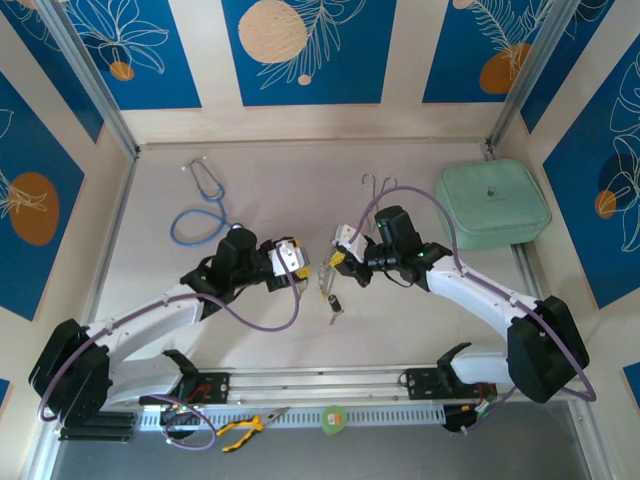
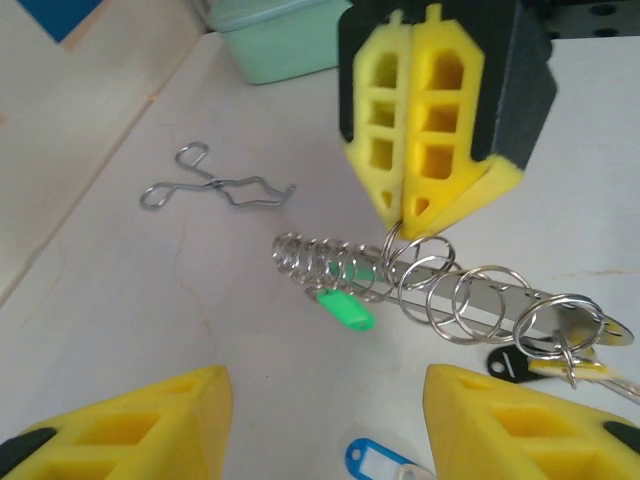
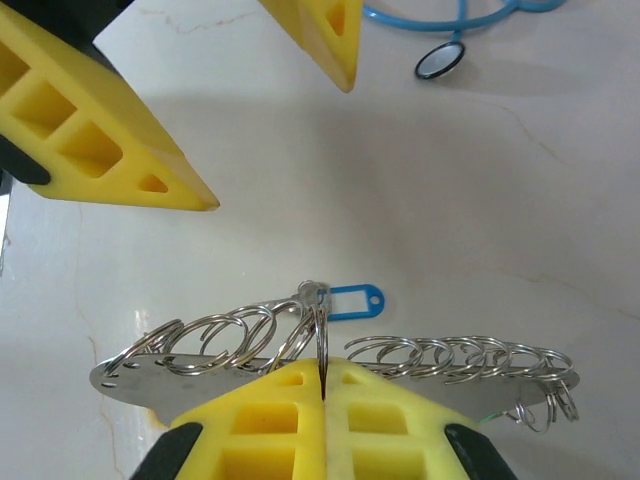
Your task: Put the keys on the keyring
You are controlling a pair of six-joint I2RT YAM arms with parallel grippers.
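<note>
Keyring [image 2: 450, 285] metal caught the light near the middle of the counter [image 1: 420, 330]. It was a flat silvery strip threaded with a row of thin wire split rings, held level above the surface between the two arms. A glossy green plastic tab [image 2: 345, 308] dangled under its far end and a small yellow tag [image 2: 572, 367] under its near end. The right claw [image 3: 322, 368] was closed on the strip, its ribbed yellow foam pads pressed flat together round one ring.

The blue-headed key [image 3: 352, 300] sat just beyond the strip. What showed of it was a rounded blue plastic frame round a pale window, joined to a small ring, and whether the window carried writing could not be told. The black-headed key [image 2: 510, 365] showed its dark plastic head below the yellow tag. Whether it hung from the strip or lay on the counter was unclear.

The left claw [image 2: 325, 390] faced the strip with its fingers apart and nothing between them.

Farther out on the pale, faintly veined counter lay thin wire forceps [image 2: 215, 188], a blue-tubed stethoscope [image 1: 200, 205] with a round dark disc, and a mint-green rounded case [image 1: 492, 203]. Yellow-handled pliers [image 1: 245, 428] rested on the rail by the arm bases. Blue wall panels [image 1: 300, 50] bore white leaf outlines and tan circles.
</note>
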